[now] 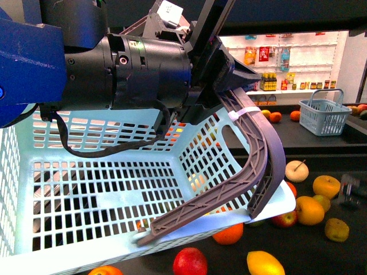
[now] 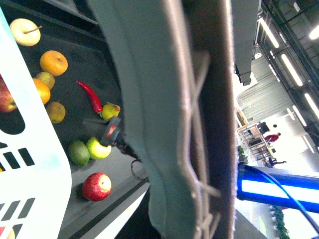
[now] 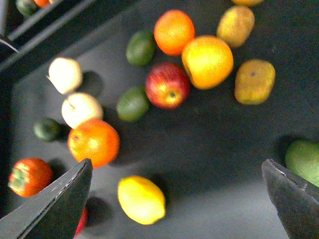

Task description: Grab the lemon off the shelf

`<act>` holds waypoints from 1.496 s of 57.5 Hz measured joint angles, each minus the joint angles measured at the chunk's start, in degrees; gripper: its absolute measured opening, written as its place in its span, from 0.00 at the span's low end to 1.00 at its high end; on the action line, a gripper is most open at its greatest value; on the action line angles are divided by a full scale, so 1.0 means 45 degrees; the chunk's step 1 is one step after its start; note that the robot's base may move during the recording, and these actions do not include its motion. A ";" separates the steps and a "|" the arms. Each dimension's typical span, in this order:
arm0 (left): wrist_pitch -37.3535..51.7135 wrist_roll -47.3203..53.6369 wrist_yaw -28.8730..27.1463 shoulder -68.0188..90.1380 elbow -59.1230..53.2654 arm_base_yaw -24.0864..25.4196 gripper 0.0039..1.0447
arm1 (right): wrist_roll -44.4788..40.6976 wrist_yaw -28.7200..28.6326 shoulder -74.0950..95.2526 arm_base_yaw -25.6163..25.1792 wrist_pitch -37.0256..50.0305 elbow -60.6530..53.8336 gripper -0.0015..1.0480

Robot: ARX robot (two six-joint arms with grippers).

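One lemon [image 3: 141,199] beneath right claw [image 3: 177,169], jaws wide apart; left claw [image 1: 198,216] gripping basket handle.

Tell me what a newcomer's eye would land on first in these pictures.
The black left arm with a curved brown basket handle in its claw fills the front view, lying across a pale blue slotted basket. Around it, loose fruit is scattered over the dark shelf. In the right wrist view, the yellow lemon sits between the tips of the open right claw.
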 joint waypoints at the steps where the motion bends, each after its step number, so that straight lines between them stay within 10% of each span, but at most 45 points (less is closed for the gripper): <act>1: -0.0005 0.0000 0.0005 0.0000 0.0000 0.0000 0.07 | -0.0544 -0.0126 0.0350 0.0068 0.0160 -0.0024 0.98; 32: 0.0000 0.0005 0.0019 0.0000 0.0000 0.0000 0.07 | -1.0375 -0.2380 0.4420 0.2147 0.1107 0.2064 0.98; 86: 0.0000 0.0000 0.0015 0.0000 0.0000 0.0000 0.07 | -1.1040 -0.1394 0.7635 0.3084 -0.0923 0.6324 0.98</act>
